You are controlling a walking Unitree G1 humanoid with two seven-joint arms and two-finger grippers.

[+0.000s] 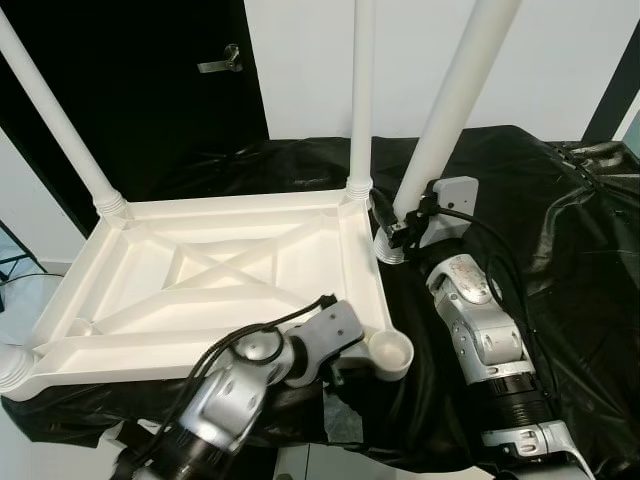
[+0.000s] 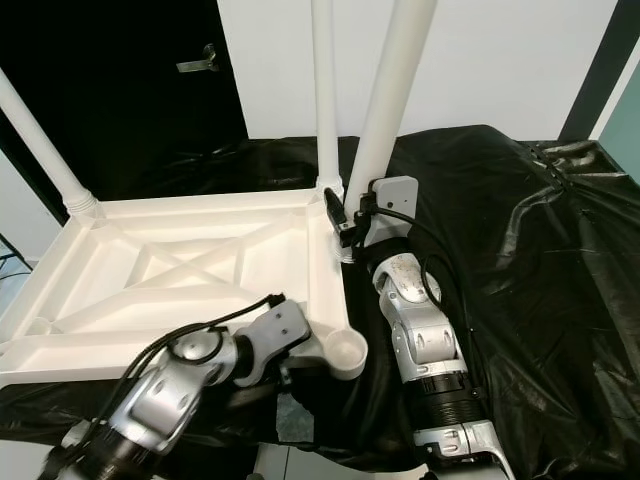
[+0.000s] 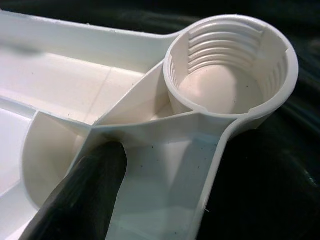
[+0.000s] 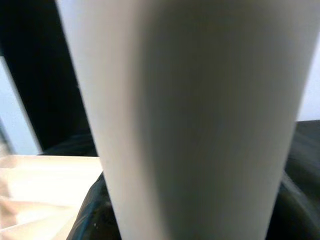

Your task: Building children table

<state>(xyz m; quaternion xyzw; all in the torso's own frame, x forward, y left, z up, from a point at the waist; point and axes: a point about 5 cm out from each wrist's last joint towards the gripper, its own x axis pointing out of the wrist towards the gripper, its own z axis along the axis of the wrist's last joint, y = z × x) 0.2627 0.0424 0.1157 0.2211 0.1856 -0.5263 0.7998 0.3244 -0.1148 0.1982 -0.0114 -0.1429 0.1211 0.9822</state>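
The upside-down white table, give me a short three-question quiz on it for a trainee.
1. True or false: the threaded socket nearest the left gripper already has a leg in it.
2. What is the right gripper holding?
A. a loose white leg
B. a screwdriver
C. the black cover
3. How many legs stand screwed into the tabletop at its far corners?

Key: 1 false, it is empty. 2 A. 3 two.
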